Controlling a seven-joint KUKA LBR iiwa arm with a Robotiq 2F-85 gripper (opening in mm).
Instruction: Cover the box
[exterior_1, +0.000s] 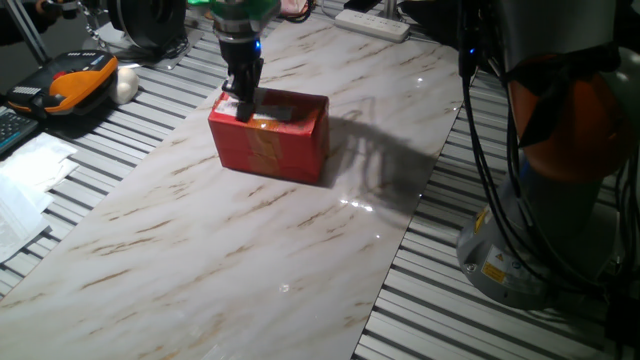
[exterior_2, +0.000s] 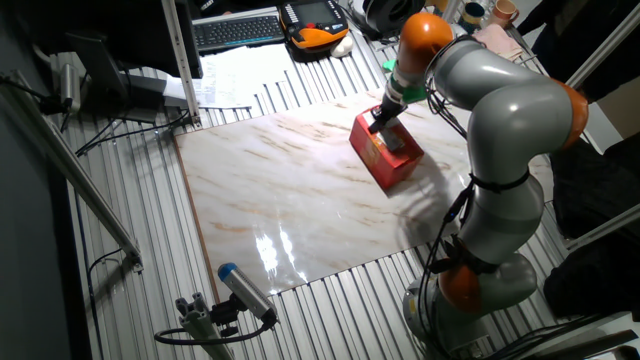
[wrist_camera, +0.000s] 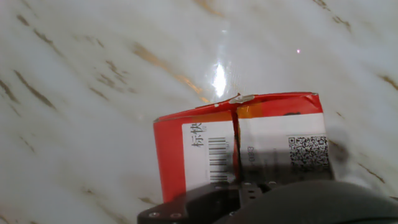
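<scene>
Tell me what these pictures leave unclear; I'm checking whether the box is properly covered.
- Small red rectangular cardboard box: the tool body hides the near top edge in the hand view.
- White labels: fine print is too blurred to read.
- Flap seam: full closure is unclear.

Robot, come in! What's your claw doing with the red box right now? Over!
End effector down on top of the red box; it's shut. Box upright on marble board, top flaps meeting at a seam. Nothing in the way.
</scene>
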